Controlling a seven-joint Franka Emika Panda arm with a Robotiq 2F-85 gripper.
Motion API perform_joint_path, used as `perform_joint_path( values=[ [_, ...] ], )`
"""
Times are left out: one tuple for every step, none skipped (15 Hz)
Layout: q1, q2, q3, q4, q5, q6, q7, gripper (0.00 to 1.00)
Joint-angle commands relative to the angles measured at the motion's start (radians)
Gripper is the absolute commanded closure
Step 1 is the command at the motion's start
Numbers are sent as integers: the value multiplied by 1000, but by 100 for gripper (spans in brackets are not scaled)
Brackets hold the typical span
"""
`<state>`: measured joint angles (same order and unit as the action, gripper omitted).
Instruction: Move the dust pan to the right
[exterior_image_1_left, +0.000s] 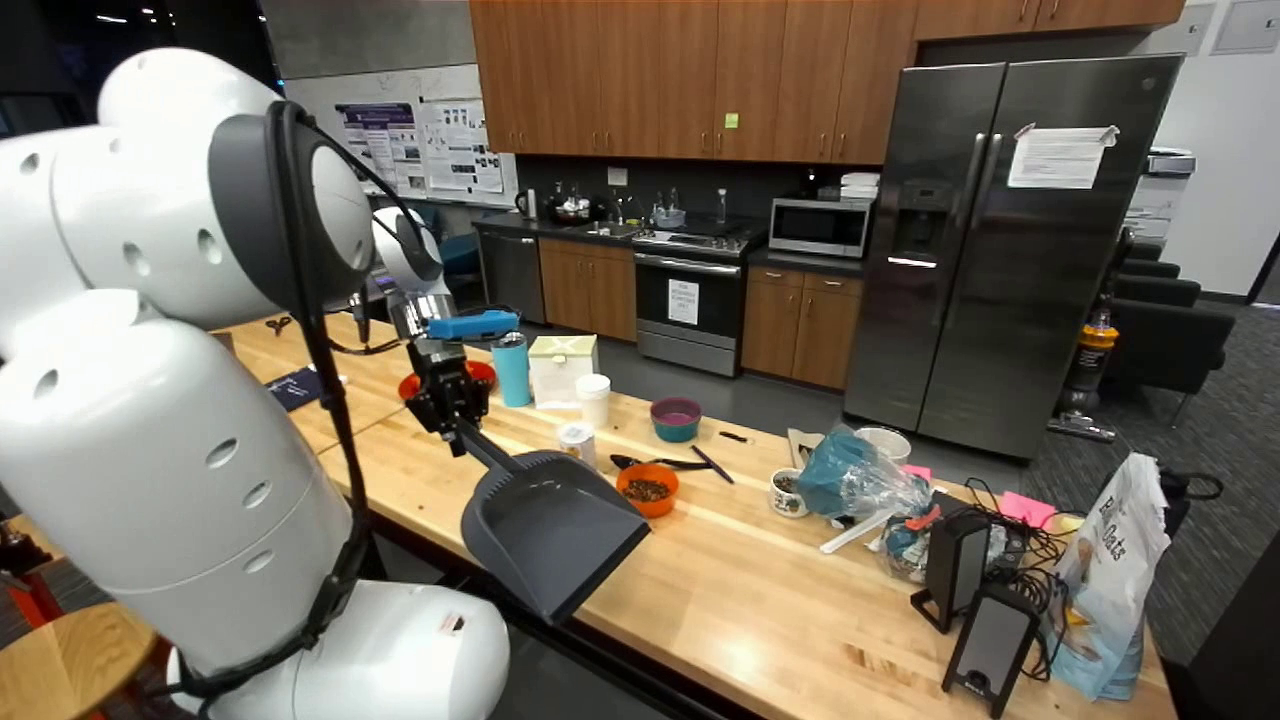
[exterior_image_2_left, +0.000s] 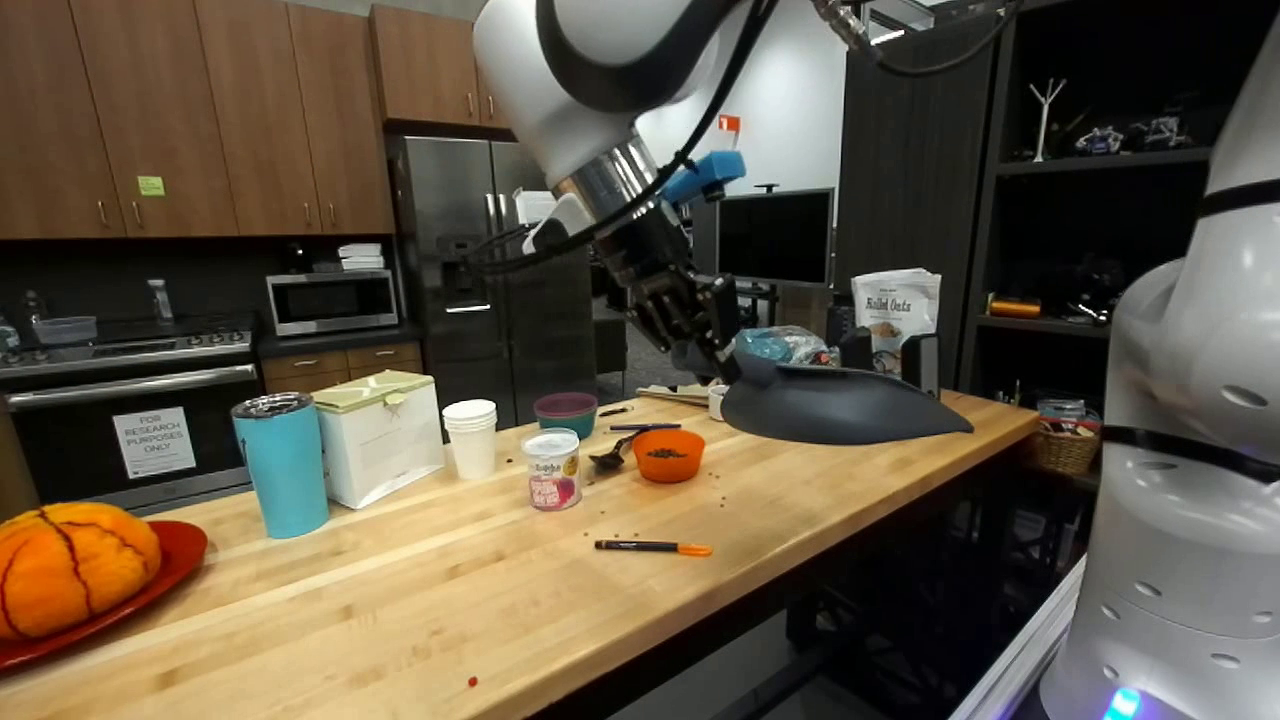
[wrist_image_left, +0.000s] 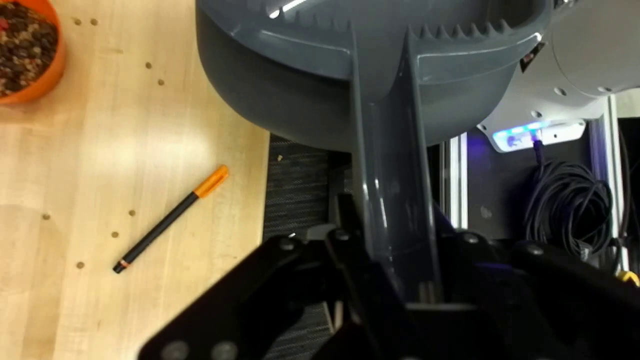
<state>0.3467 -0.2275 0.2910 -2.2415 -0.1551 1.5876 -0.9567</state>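
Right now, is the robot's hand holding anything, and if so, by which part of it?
Yes, the hand is holding the grey dust pan by its handle, toward the end away from the scoop.

– What is far, in an exterior view?
– Wooden cabinets (exterior_image_1_left: 690, 80) hang high; below is an oven (exterior_image_1_left: 725, 310); to the right, a dark refrigerator (exterior_image_1_left: 1020, 260).
– And the floor (exterior_image_1_left: 1245, 420)?
– On the right, it is carpeted.
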Motion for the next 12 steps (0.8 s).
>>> perform_joint_path(
  values=[
    [-14,-136,-59,-88,-73,45,-103,92],
    [-19,-161,-79,-100,-99,48,-132,92],
    [-25,-184,-101,-113,-130,57,-166,92],
    [-32,-203,-122,-123,-160,71,-195,92],
    [-42,-221,-149,-133,-188,102,-237,92],
    [-52,-233,-175,-142,-211,141,-272,92],
    [-64,-242,-199,-151,-247,188,-313,92],
    [-77,-246,-225,-160,-271,244,-357,92],
    [-91,-244,-248,-165,-289,297,-389,92],
    [-104,-241,-269,-171,-296,351,-423,92],
    [-116,-234,-288,-177,-295,407,-453,92],
    [-130,-225,-306,-185,-292,469,-482,92]
  ],
)
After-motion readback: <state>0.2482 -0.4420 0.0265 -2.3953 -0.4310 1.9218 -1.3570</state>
